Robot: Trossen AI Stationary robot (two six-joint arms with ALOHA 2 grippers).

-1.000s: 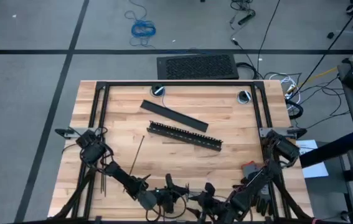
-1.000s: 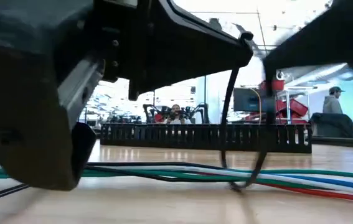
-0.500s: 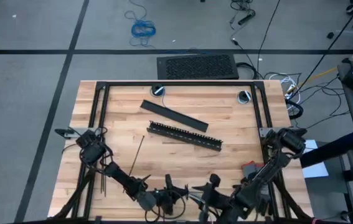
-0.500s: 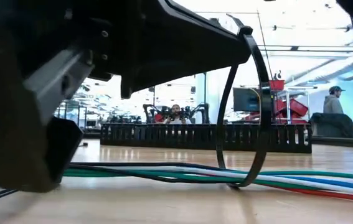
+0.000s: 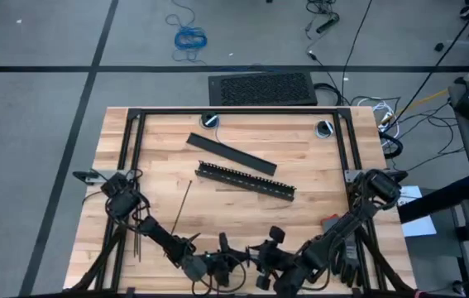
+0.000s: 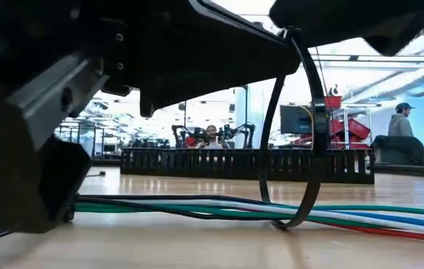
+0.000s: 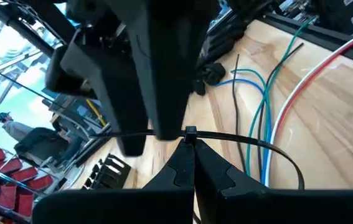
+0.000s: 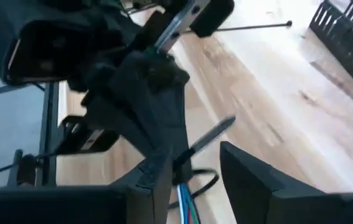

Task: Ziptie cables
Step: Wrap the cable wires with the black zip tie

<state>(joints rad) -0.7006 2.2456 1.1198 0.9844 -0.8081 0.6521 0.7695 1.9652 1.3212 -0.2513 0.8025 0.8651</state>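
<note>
While looped: ziptie (image 6: 310,134) (thin blk plastic).

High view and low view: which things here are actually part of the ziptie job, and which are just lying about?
In the job: cables; ziptie looped around them; left gripper, shut on the ziptie; right gripper, open by its tail.
Lying about: spare ziptie; slotted bar; flat black bar; coiled blue cable on the floor.
</note>
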